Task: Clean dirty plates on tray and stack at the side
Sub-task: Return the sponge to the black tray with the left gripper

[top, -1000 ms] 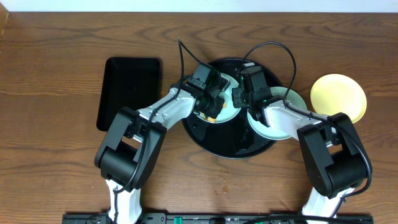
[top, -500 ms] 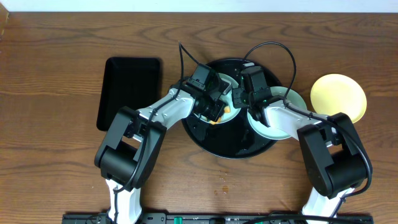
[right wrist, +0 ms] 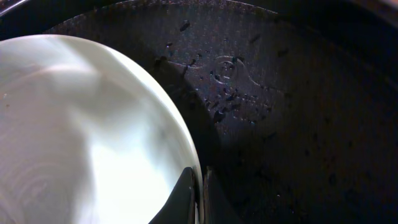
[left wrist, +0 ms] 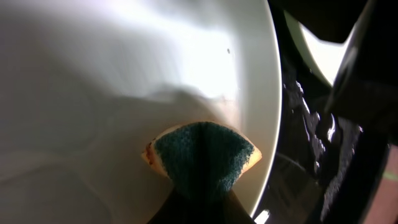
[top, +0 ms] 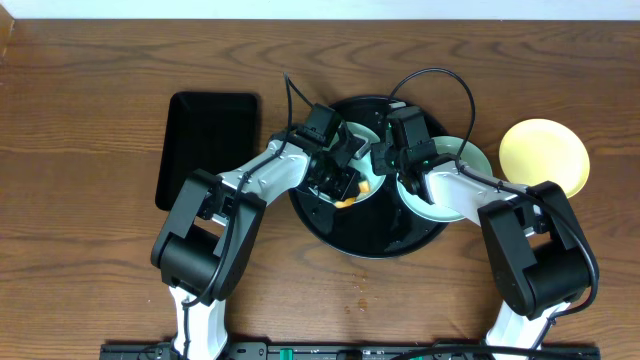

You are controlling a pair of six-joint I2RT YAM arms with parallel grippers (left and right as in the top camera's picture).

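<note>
- Over the last second the left claw [top: 338, 175] has swept the sponge [left wrist: 202, 158] a short way across the scrubbed plate [left wrist: 124, 74]. In the overhead view the sponge's orange edge now shows a little nearer to us than before.
- The left claw is clamped on the sponge, whose green scouring face is turned up, with the orange side on the plate, close to its right rim.
- The right claw [right wrist: 200, 186] has not moved. It is closed on that plate's rim, one finger on each side, pinning it to the round tray [top: 380, 240].
- What we can see of the plate around the sponge looks clean, so we judge the wiping well along, though the arms hide part of it.
- The second pale plate [top: 455, 200] lies at the tray's right edge, beneath the right arm.
- The yellow plate [top: 544, 155] sits alone on the worktop [top: 100, 250], right of the tray, which we take as the start of the stack.
- The rectangular tray [top: 208, 145] lies to the left.
</note>
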